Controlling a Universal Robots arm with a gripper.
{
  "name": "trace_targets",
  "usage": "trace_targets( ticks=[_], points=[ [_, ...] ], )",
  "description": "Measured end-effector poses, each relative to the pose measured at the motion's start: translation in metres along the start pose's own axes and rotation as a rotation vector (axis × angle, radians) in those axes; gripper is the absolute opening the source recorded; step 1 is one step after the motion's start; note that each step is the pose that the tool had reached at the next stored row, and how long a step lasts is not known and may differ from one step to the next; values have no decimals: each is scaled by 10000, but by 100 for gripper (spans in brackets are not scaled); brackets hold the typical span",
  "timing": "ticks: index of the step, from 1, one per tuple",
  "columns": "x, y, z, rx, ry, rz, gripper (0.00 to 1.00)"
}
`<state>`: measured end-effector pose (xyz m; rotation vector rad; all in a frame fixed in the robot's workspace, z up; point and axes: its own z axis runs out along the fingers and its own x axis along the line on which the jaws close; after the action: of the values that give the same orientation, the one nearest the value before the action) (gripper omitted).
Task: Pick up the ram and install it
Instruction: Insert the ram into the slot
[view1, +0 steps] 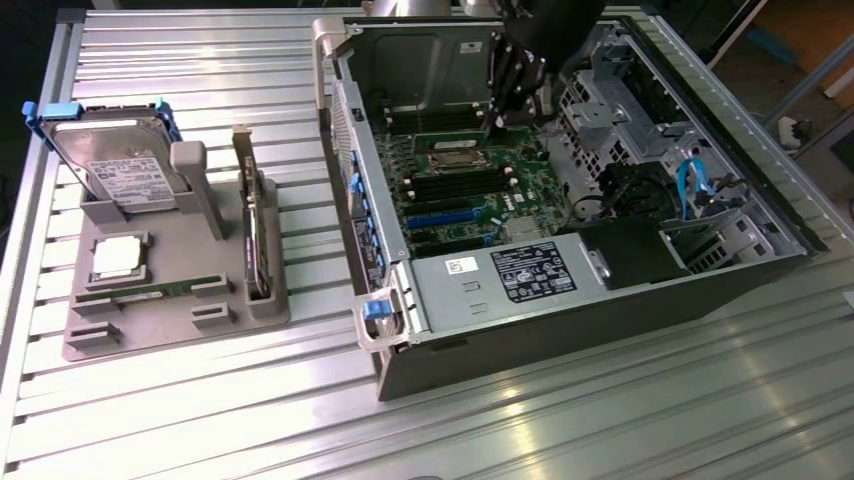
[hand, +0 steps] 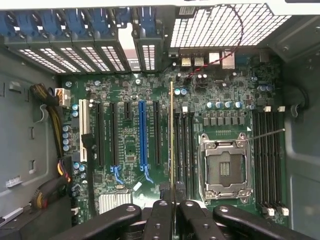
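Note:
My gripper (hand: 172, 202) is shut on the ram (hand: 171, 140), a thin green stick seen edge-on and standing upright between the fingers (hand: 159, 215). It hangs over the motherboard (hand: 125, 145), in line with the dark memory slots (hand: 183, 145) beside the metal CPU socket (hand: 223, 167). Whether it touches a slot I cannot tell. In the exterior view the gripper (view1: 515, 112) reaches down into the open computer case (view1: 561, 270), above the board's upper half.
Another set of memory slots (hand: 267, 155) lies on the socket's other side. On the exterior view's left a grey holder (view1: 174, 320) carries a hard drive (view1: 118, 165), a dark expansion card (view1: 251, 235), a CPU chip (view1: 118, 256) and a second green stick (view1: 134, 291).

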<state>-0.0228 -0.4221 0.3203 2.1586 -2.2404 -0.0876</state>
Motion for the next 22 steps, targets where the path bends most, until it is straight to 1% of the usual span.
trace_targets(
  ticks=[9, 19, 22],
  points=[
    [3, -9, 150, 0, 0, 0, 12],
    [4, -15, 244, 0, 0, 0, 12],
    [5, -18, 287, 0, 1, 0, 12]
  ],
)
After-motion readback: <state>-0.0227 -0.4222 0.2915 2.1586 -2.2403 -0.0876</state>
